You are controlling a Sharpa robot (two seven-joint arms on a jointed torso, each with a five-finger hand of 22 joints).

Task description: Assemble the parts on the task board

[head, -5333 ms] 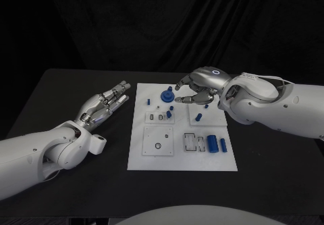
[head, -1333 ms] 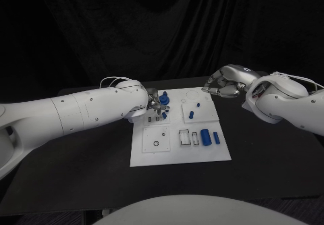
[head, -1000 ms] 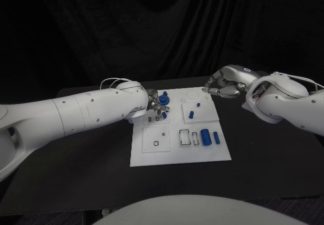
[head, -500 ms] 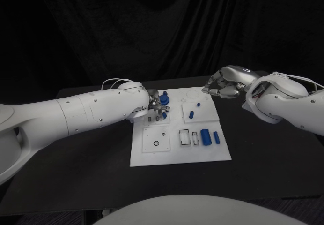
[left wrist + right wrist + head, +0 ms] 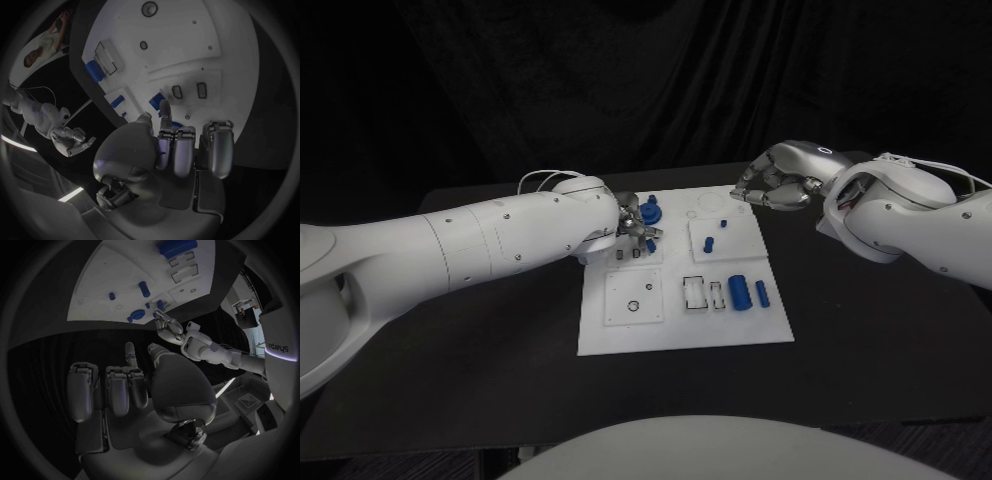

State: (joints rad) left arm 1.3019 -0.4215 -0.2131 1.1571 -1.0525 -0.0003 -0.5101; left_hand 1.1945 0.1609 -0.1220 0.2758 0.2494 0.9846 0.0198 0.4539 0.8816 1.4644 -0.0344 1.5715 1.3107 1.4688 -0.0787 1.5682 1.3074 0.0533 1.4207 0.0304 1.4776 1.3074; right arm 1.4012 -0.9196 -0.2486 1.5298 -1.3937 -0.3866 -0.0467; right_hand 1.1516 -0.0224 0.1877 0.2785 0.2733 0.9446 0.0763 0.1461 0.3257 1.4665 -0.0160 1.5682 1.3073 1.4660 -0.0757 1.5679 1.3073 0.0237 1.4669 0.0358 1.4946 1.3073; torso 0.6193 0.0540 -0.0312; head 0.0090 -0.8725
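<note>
The white task board [image 5: 682,322] lies mid-table, also in the left wrist view [image 5: 181,40] and the right wrist view [image 5: 119,275]. My left hand [image 5: 636,222] hovers over its far left part, beside a round blue part [image 5: 652,210] and a blue peg [image 5: 651,245]. Most of its fingers [image 5: 187,150] are curled; one straight fingertip meets a blue part [image 5: 157,99], and I cannot tell if it is pinched. My right hand [image 5: 776,186] hangs by the board's far right corner with its fingers [image 5: 115,390] curled and nothing seen in them.
Two blue cylinders [image 5: 749,294] lie beside rectangular slots on the board's right side. Small blue pegs [image 5: 708,244] stand on the far right plate. The black table [image 5: 488,330] surrounds the board, its bare stretches to the left and near side.
Since the oldest frame the camera has shifted, my left hand has come onto the board's far left part, and my right hand has drawn back to the far right corner. Over the last second, my hands barely moved.
</note>
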